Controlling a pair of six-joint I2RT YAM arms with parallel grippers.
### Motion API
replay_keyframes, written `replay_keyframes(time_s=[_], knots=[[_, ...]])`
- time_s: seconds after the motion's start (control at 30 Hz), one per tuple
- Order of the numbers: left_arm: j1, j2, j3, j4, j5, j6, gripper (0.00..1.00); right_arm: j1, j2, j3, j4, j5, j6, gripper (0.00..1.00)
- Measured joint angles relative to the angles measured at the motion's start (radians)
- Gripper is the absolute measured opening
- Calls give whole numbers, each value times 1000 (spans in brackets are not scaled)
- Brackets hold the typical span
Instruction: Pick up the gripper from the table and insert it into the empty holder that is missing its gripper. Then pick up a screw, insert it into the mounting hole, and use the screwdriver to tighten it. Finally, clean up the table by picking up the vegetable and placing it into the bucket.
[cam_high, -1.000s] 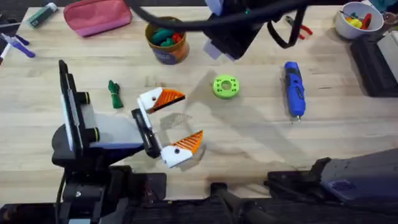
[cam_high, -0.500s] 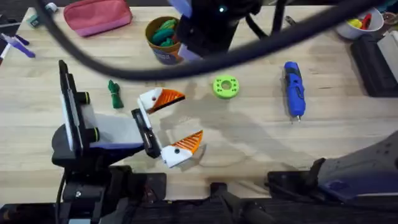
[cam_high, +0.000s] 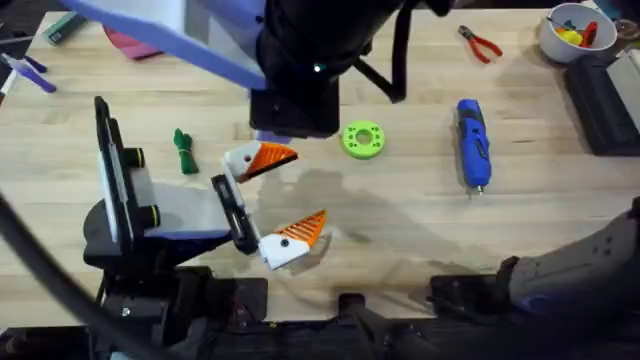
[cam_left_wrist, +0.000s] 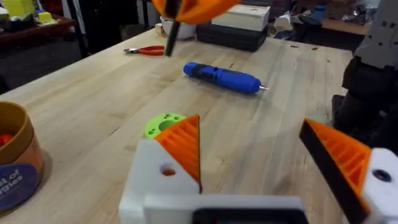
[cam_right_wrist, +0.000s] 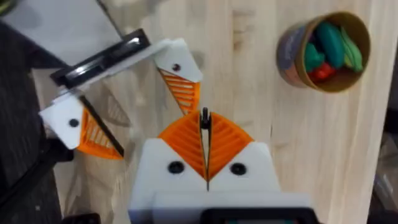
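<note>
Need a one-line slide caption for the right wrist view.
Right claw shut on a thin dark piece above the left claw, bucket alongside.

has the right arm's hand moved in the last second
Yes. The right hand and its arm have swept left across the far side of the table, from right of the green disc to its left, over the cup.

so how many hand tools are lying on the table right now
2: the blue screwdriver lies right of the green disc, and the red-handled pliers lie near the far edge beside the white bowl. The right arm covers some table, so more may be hidden.
</note>
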Motion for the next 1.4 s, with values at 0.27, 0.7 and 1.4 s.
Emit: replay_keyframes(time_s=[0.27, 0.7, 1.4], knots=[[0, 0, 0, 0, 0, 0, 985, 0, 34, 2, 5, -70, -104, 6], [0, 0, 0, 0, 0, 0, 987, 0, 64, 2, 56, -80, -201, 6], [0, 0, 0, 0, 0, 0, 986, 0, 64, 2, 27, -144, -247, 6]])
